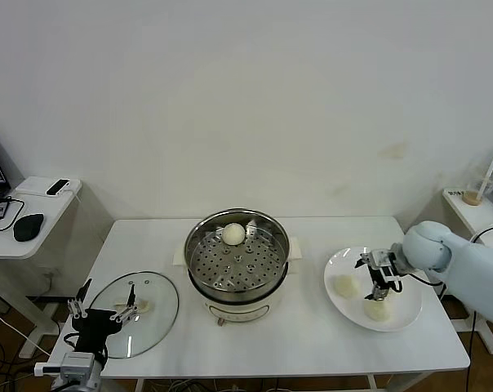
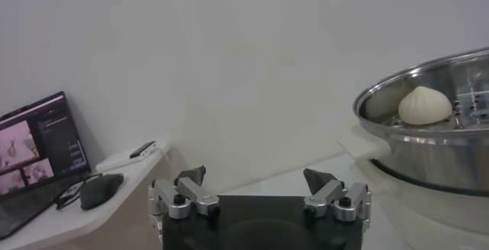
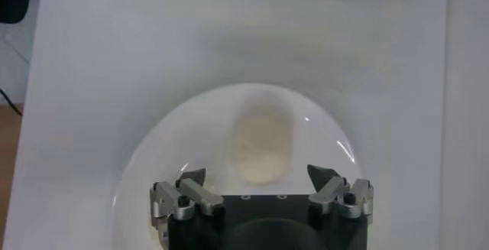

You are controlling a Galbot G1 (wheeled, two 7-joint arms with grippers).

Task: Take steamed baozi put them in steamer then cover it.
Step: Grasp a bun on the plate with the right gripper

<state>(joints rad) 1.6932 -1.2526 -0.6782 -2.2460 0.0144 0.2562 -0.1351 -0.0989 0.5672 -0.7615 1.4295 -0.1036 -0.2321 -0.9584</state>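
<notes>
Baozi on the white plate [image 1: 410, 314] are the right arm's business now: two remain there, one [image 1: 345, 286] on the side nearer the steamer, the other [image 1: 378, 309] toward the front rim. The right hand [image 1: 380, 283] hovers over the plate between and just above them, its fingers spread and holding nothing; in its wrist view a bun [image 3: 262, 147] lies on the plate ahead of the parted fingertips. One baozi [image 1: 233, 233] already sits at the back of the steamer [image 1: 237, 255] on the perforated tray, and the left wrist view shows it [image 2: 425, 106] inside the steel wall. A fourth is not clearly visible; a pale shape under the cover [image 1: 135, 314] may be a bun or only the lid's handle, I cannot tell which.

The left hand [image 1: 102, 311] waits raised at the desk's [image 1: 312, 351] front left corner, beside the cover, fingers apart and empty.

These buns look soft, light and smooth-skinned, so they should dent or tear under a hard squeeze. The best hold is probably across the widest part, low on the sides, with gentle pressure. The glass cover will likely be heavier, rigid and breakable, best lifted by its bar handle.
</notes>
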